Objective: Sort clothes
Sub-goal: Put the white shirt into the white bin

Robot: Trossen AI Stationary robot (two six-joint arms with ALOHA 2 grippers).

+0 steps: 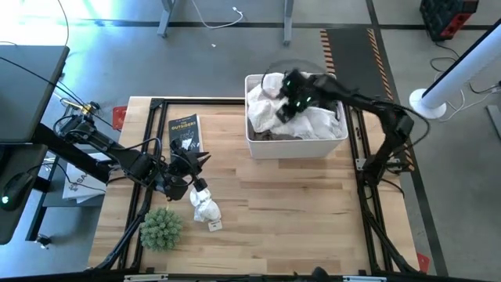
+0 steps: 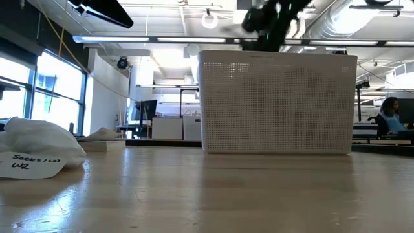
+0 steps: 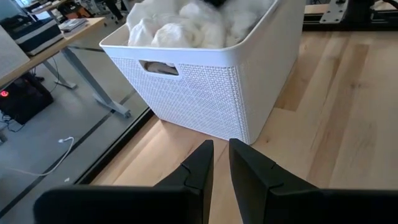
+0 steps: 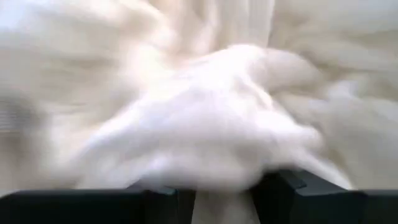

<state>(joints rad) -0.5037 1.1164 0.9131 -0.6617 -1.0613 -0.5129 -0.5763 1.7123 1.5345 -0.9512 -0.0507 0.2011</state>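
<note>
- Nearest the front edge of the table [image 1: 297, 227] sits a round green spiky plant [image 1: 161, 228].
- Just behind it lies a small bundle of white cloth [image 1: 205, 206] with a handwritten tag [image 2: 29, 164] beside it.
- The left pincer [image 1: 190, 166] hangs above the table by that bundle, its fingers [image 3: 199, 165] a narrow gap apart with nothing between them.
- A dark book [image 1: 185, 131] lies flat farther back.
- At the far side stands the white basket [image 1: 298, 146], heaped with white clothes [image 1: 313, 121].
- The right pincer [image 1: 288, 100] is over the heap, fingers partly apart with a fold of white fabric [image 4: 205, 124] bunched between them.
- Beyond the table, a person [image 2: 390, 116] sits in the room.
</note>
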